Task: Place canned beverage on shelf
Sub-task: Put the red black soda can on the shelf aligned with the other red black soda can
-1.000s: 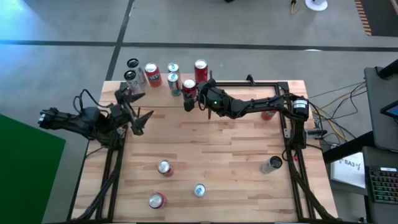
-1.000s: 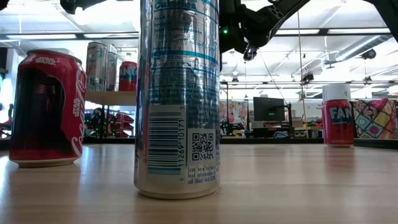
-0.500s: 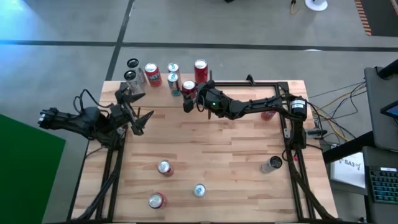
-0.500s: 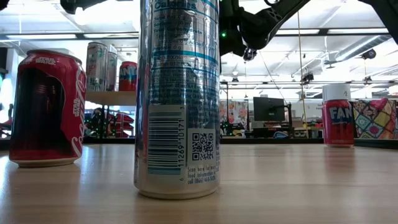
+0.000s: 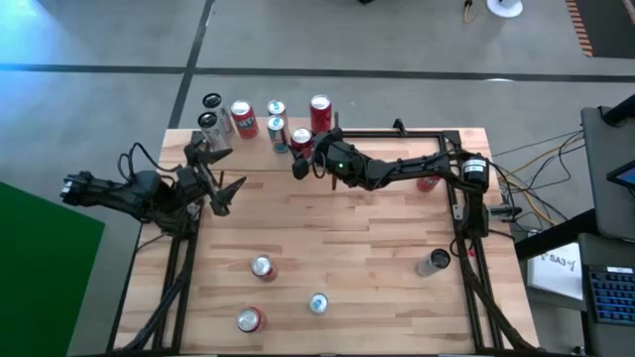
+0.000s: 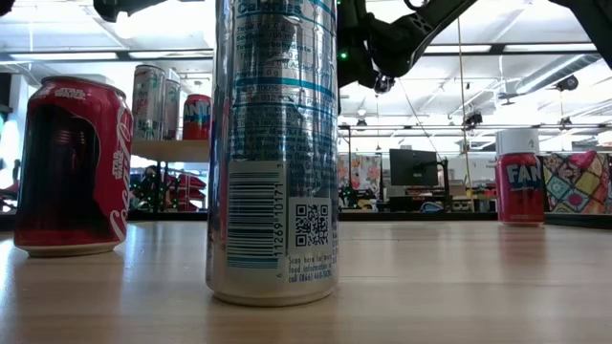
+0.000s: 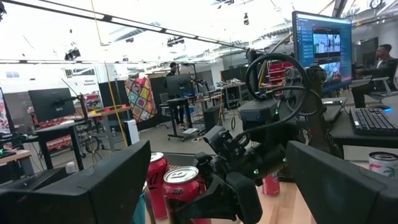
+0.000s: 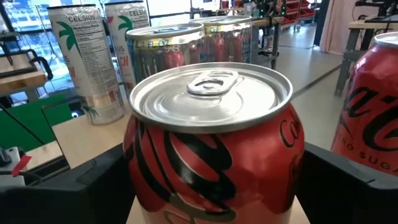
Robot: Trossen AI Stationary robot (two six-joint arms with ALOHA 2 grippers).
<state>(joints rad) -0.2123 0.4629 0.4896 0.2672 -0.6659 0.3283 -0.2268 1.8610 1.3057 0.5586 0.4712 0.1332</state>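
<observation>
The right gripper [image 5: 302, 159] releases a red can [image 8: 214, 149] at the shelf [image 6: 172, 150], where six cans stand. The left gripper [image 5: 220, 188] waits open nearby; five more cans stand on the table [image 5: 367, 268].

You have a wooden bench [image 5: 337, 238] with a black frame [image 5: 456, 213] along its right edge. Beyond it lies grey floor [image 5: 397, 40] crossed by a dark line [image 5: 327, 72], with a green panel [image 5: 45, 288] at the left. At the right sit a keyboard [image 5: 613, 296] and a labelled white paper [image 5: 556, 270]. From the left wrist view, you can see a large lit monitor [image 7: 321, 42] and a patterned board [image 7: 140, 98].
</observation>
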